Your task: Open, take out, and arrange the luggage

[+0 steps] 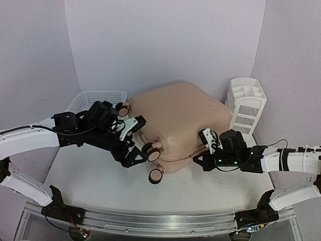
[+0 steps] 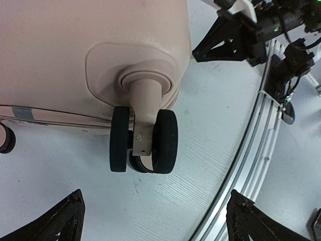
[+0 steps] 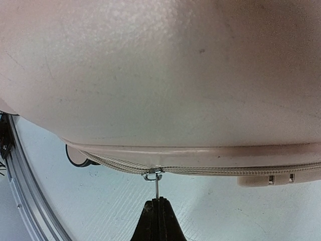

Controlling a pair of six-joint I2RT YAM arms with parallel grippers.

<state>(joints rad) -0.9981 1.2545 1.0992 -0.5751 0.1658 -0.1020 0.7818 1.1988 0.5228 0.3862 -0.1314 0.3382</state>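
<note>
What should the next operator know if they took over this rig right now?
Left pincer: open, empty, pointed at a caster wheel without touching it.
Right pincer: shut on the zipper pull on the side of the case facing the arms.
Luggage: lying flat on the table, shell closed; white basket behind it on the left, drawer organizer on the right.
Done: zipper pull gripped.
Left: run the zip round, lift the lid, take out and arrange whatever is inside.
</note>
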